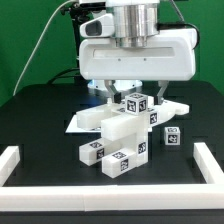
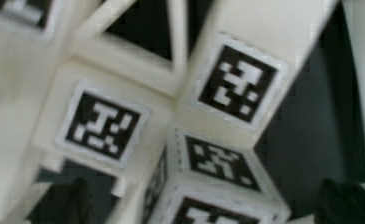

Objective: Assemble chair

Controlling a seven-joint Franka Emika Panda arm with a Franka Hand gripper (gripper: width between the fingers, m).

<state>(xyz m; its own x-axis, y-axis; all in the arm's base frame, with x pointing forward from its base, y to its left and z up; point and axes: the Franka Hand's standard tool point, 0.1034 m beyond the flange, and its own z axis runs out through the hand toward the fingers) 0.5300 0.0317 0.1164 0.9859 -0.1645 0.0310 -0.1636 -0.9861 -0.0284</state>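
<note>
The chair parts (image 1: 120, 140) lie clustered mid-table: chunky white blocks with black-and-white tags, stacked on a flat white panel (image 1: 80, 122). A tagged upright piece (image 1: 137, 102) rises at the top of the cluster, directly under my gripper (image 1: 125, 92). In the wrist view that white piece (image 2: 223, 150) is at the bottom middle, showing several tags. My gripper (image 2: 205, 205) is open: one dark finger (image 2: 72, 200) stands on each side of the piece, with a dark gap between pad and piece. Nothing is held.
A small tagged white block (image 1: 172, 135) lies apart at the exterior view's right. A low white border rail (image 1: 12, 165) runs around the black table top. A black cable hangs behind the arm at the exterior view's left.
</note>
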